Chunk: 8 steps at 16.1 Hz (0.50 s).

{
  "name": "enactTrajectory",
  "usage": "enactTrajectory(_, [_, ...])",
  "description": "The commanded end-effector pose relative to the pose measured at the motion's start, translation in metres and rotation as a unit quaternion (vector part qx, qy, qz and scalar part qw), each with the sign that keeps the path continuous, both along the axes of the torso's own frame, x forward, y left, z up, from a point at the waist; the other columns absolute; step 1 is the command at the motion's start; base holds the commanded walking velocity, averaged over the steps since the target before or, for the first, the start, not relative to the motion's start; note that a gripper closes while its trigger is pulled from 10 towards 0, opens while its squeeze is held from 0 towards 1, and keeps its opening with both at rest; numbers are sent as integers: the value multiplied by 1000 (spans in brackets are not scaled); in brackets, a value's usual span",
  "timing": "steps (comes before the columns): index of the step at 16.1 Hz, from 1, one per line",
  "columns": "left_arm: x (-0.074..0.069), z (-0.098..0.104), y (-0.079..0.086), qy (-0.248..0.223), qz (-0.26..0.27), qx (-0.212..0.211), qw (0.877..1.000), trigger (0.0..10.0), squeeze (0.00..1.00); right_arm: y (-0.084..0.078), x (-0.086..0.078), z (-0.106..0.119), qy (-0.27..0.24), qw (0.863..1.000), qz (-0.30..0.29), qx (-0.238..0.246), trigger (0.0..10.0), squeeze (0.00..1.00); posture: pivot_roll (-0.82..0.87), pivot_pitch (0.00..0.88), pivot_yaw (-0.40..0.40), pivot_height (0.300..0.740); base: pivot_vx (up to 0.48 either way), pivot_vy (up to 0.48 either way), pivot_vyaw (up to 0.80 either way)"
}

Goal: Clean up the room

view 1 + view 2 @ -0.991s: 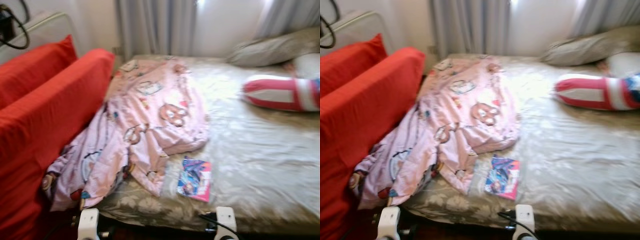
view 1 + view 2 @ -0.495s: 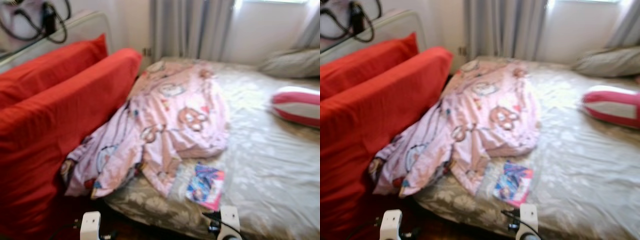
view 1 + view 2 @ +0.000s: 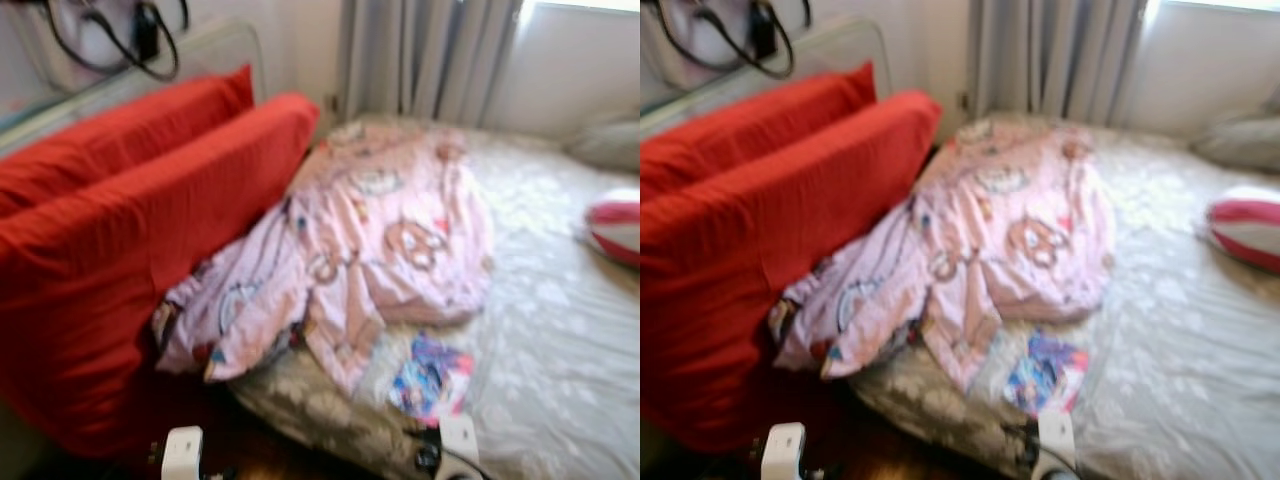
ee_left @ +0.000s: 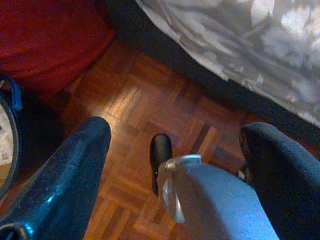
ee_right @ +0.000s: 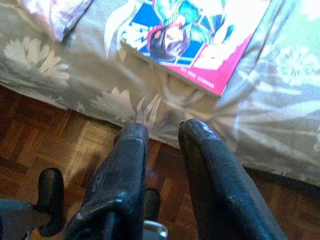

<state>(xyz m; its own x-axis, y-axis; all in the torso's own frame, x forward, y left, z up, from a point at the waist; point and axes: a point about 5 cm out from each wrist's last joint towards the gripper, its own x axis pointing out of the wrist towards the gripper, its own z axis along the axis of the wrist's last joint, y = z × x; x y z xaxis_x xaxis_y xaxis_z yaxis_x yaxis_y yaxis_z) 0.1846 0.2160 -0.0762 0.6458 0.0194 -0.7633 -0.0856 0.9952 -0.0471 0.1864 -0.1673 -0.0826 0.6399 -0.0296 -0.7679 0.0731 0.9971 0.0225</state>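
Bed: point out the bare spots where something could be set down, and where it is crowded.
The bare grey sheet is free between the pink blanket and the striped pillow, and on toward the curtains. It is crowded on the side by the red cushions, where the blanket spills over the edge, and by the picture book near the foot.

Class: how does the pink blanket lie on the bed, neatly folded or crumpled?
Crumpled. The pink blanket lies bunched in wrinkles on the bed, one end spilling off the edge beside the red cushion.
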Motion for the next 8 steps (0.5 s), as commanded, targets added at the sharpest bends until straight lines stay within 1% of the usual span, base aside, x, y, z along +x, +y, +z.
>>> enactTrajectory(1, [2,1,0,-2,-1,-1,1000,10000,0,-1,-1,0,2,1000,-9,3,10000,0,43,8,-14,740,255,0,0])
enactTrajectory(5, [1,0,0,-1,-4,-1,1000,10000,0,-1,0,0,-1,1000,-8,3,10000,0,39,0,-13,740,253,0,0])
enactTrajectory(7, [1,0,0,1,-10,8,1000,10000,0,-1,0,0,-3,1000,-12,3,10000,0,39,0,-16,740,0,0,0])
enactTrajectory(8, [1,1,0,-9,-10,8,1000,10000,0,-3,4,2,-11,1000,-22,5,10000,0,40,0,-19,740,0,0,0])
